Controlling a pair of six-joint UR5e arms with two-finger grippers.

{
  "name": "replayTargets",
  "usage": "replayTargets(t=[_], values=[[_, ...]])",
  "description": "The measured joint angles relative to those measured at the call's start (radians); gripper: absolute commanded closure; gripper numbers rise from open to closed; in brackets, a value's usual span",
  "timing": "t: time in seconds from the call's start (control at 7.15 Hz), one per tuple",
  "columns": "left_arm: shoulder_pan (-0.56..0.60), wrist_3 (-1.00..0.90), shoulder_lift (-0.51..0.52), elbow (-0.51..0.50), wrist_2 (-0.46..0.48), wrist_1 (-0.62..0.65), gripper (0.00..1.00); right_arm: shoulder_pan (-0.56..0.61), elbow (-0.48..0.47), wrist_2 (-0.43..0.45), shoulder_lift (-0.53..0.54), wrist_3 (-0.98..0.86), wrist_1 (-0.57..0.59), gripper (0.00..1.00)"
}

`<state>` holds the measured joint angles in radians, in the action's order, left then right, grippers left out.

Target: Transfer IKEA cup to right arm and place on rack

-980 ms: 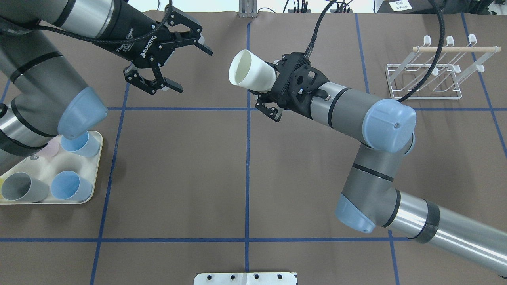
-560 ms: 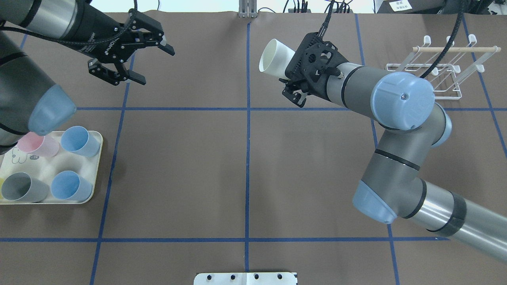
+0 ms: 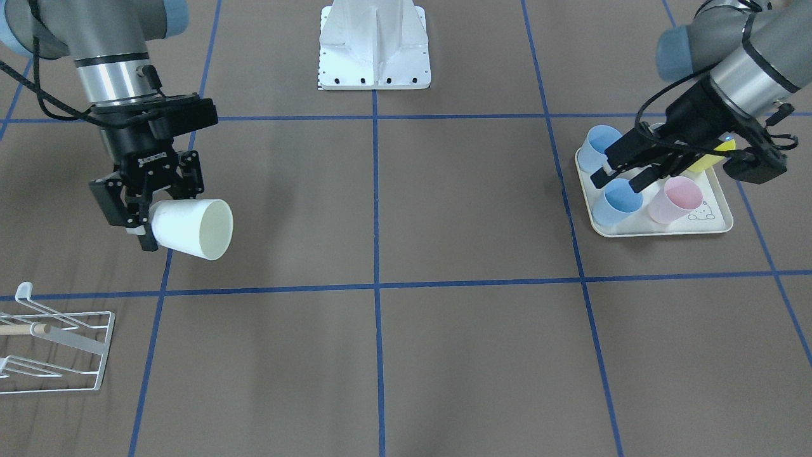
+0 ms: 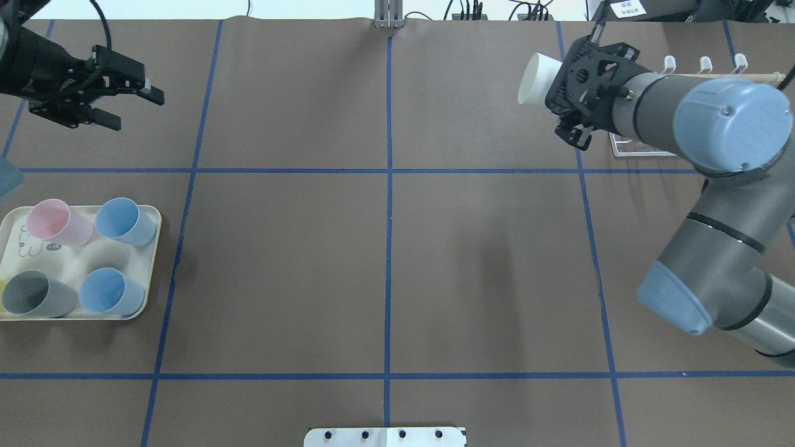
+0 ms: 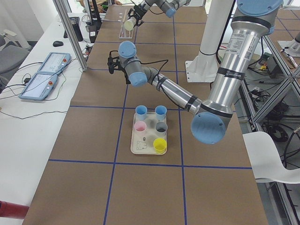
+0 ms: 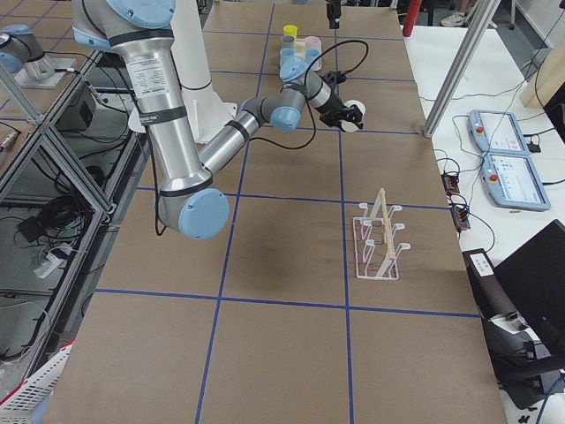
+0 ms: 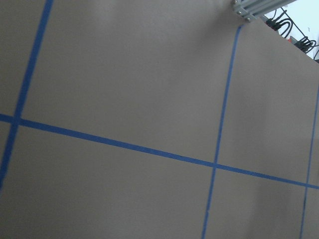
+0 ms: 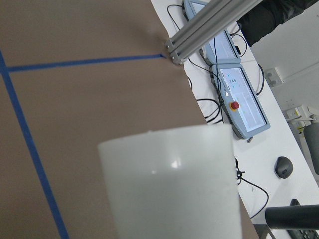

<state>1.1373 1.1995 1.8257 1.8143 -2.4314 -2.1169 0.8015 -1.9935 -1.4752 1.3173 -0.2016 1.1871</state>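
Handover: judged done. The white cup [image 3: 190, 228] is gripped by the right gripper [image 3: 143, 219] alone, and the other arm is well apart from it.
Right gripper: its fingers are clamped on the cup's base end. The cup lies sideways in the air, with its open mouth facing the middle of the table [image 4: 385, 261].
Left gripper [image 4: 133, 110]: its fingers are spread with nothing between them. It is at the far left of the table, on the tray's side.
Cup's place: over the far right part of the table, near the rack [image 3: 76, 343] but not touching it.
Rack: it stands at the right end of the table. The right side view shows no cup on its prongs. From overhead the right arm hides part of it.
Tray [image 4: 81, 261]: at the near left, it holds a pink cup, two blue ones, a grey one and a yellow one, all untouched.
Still to do: the placing half of the task. The cup has to be carried the rest of the way to the rack, turned so its mouth goes over a prong, and let go.
Progress: roughly past the halfway mark.
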Motion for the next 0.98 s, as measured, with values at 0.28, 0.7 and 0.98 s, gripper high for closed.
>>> replayTargets(t=[0.28,0.7,0.98], values=[[0.038,-0.118,-0.066,-0.001,0.000,-0.001,0.00,0.114,-0.032,0.003,0.127,-0.313,0.003,0.85],[0.045,-0.141,-0.085,0.002,0.000,-0.002,0.00,0.233,-0.027,0.062,0.225,-0.842,0.003,0.80],[0.043,-0.141,-0.088,0.003,0.000,-0.002,0.00,0.239,0.017,0.184,0.236,-1.132,0.002,0.80]])
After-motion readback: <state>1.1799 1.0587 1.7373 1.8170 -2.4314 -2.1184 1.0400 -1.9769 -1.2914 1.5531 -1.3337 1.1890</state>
